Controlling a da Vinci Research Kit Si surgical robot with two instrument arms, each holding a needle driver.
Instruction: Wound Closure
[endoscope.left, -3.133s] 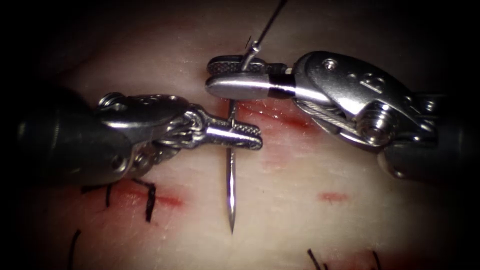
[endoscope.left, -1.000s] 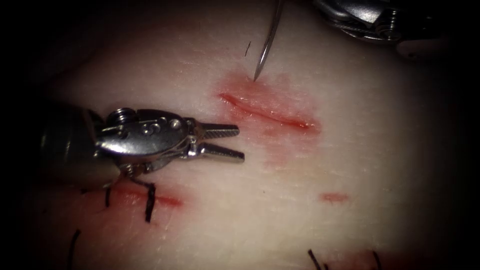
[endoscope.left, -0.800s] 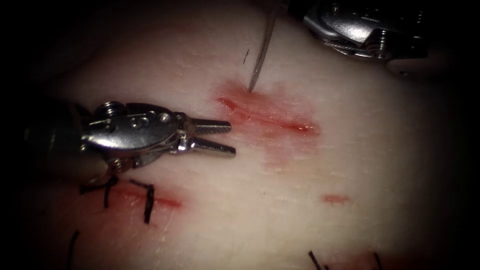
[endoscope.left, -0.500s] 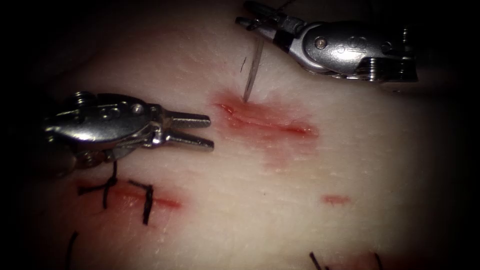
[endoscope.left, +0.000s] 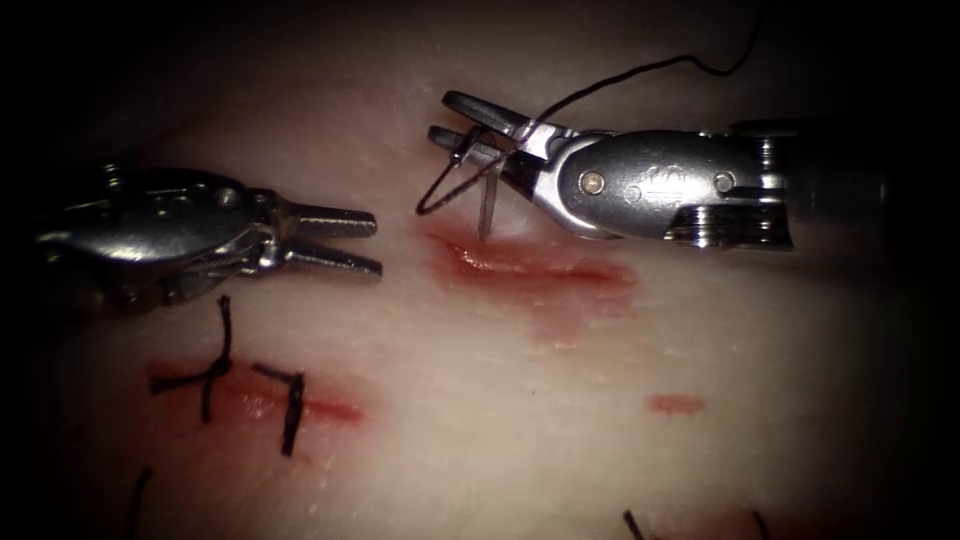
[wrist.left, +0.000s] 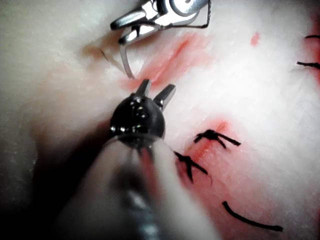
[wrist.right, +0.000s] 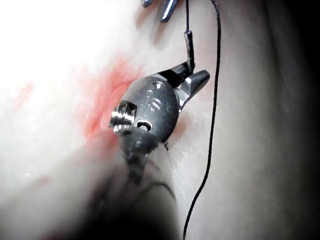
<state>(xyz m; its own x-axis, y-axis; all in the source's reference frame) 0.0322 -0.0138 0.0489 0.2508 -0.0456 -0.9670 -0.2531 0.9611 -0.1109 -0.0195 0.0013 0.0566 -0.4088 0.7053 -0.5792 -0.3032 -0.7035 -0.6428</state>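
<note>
The cut (endoscope.left: 540, 268) is a red line in the pale tissue (endoscope.left: 600, 450). My right tool (endoscope.left: 440, 116) comes in from the right and is open at the curved needle (endoscope.left: 487, 205) near its tail. The needle stands steeply, its tip sunk into the tissue just beyond the cut's left end. Black thread (endoscope.left: 640, 70) loops from the tail and runs up to the right. My left tool (endoscope.left: 375, 245) hovers left of the cut, open and holding nothing. The left wrist view shows the left tool (wrist.left: 155, 90) and needle (wrist.left: 125, 62); the right wrist view shows the right tool (wrist.right: 196, 75) and thread (wrist.right: 215, 100).
Two finished black stitches (endoscope.left: 215, 370) (endoscope.left: 293, 400) cross an older red cut at the lower left, below the left tool. A small red mark (endoscope.left: 675, 404) lies at the lower right. Cut thread ends (endoscope.left: 632, 522) show at the bottom edge.
The right tool has come down from the top edge with the needle, and the tip has gone from touching the tissue to sinking in. The left tool has drawn back to the left, open.
</note>
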